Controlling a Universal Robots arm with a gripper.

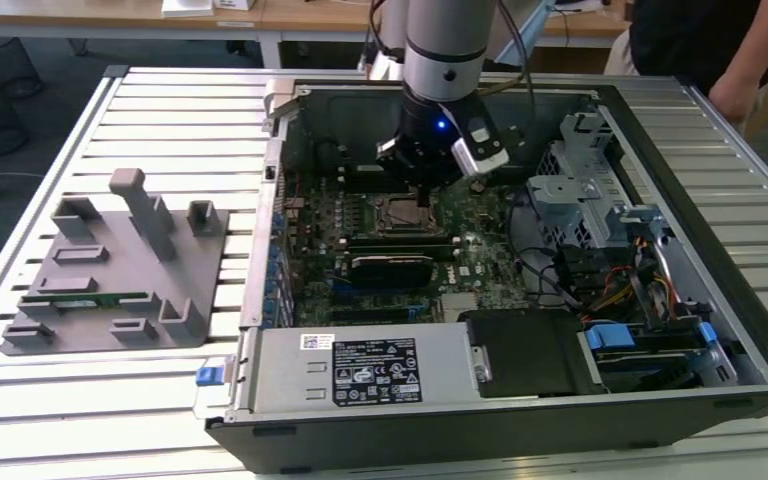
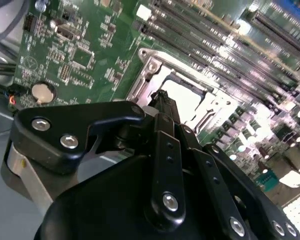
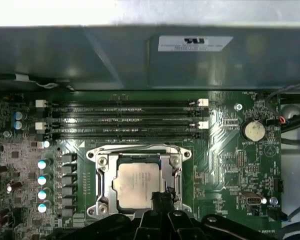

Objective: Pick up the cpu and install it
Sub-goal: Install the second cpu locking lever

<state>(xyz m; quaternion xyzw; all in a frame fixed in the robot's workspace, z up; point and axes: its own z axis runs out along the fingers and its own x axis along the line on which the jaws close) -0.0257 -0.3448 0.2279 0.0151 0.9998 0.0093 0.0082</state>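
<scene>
Cpu (image 3: 136, 184) lying in socket (image 3: 97, 161) mid motherboard (image 3: 230, 150), gripper (image 3: 162, 196) at its edge. Jaws shut on nothing; best kept level, square to socket

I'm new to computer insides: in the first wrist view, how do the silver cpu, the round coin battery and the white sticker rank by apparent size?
1. cpu
2. white sticker, though it lies nearer
3. coin battery

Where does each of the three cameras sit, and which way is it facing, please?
Exterior view: off the arm, above, looking down on the open computer case; the arm and gripper hang over the socket.
First wrist view: on the arm, facing the motherboard; the cpu lies in the socket, gripper at the frame's edge.
Second wrist view: behind the gripper, looking obliquely past it.
Both wrist views share the cpu and the coin cell.
</scene>
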